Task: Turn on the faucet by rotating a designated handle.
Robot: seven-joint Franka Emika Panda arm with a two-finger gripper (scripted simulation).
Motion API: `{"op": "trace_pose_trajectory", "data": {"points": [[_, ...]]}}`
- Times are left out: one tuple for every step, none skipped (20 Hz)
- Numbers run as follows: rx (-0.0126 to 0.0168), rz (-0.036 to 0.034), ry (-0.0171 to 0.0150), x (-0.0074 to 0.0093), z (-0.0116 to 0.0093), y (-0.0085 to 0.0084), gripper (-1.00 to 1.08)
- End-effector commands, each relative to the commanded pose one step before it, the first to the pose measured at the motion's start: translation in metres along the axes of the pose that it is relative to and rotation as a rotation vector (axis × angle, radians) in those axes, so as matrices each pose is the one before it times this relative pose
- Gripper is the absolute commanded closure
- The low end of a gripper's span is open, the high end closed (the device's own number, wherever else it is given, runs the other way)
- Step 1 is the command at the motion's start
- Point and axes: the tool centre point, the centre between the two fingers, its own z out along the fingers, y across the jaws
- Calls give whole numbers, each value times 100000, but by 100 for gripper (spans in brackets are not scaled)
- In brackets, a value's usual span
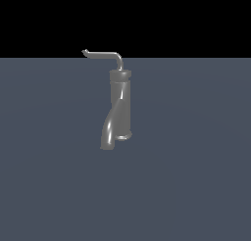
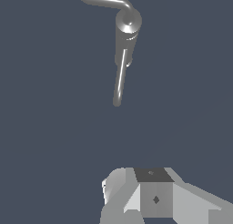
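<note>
The dark grey faucet [image 1: 122, 100] stands upright on a flat grey-blue floor in the exterior view, with its thick spout [image 1: 108, 132] curving down toward the front. The thin handle [image 1: 104, 54] rises from the cap, bends, and runs level toward the exterior view's left, ending in a small upturned hook. The wrist view looks down on the faucet [image 2: 128, 25], its handle [image 2: 102, 0] and its spout [image 2: 119, 79]. Only part of my gripper [image 2: 152, 193] shows, as pale grey blocks at the picture's edge, well apart from the faucet. Nothing is held. The arm does not appear in the exterior view.
The grey-blue floor [image 1: 196, 176] stretches around the faucet on all sides. A black background lies behind it.
</note>
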Motion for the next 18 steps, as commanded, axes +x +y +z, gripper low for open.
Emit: {"op": "trace_pose_trajectory", "data": {"points": [[0,0,0,0,0,1,108],[-28,110,38,21,-7,28,108],[-72,300,100,65,-16,82,108],[-121,498,167,104,-27,135,108],[-167,681,229,144,-37,187,108],[-211,844,287,178,-46,236,108],[-230,894,310,190,-48,256,108],[-188,699,250,149,-38,207,108],[-137,480,180,104,-27,150,108],[-86,274,112,59,-17,94,108],[-31,69,39,19,-5,36,108],[13,-66,-17,-21,1,-16,108],[46,-94,-58,-16,9,-49,108],[21,93,-21,17,3,-27,108],[13,267,-6,53,2,-7,108],[9,391,3,79,1,-8,108],[13,517,3,104,2,-10,108],[20,619,-3,125,3,-20,108]]}}
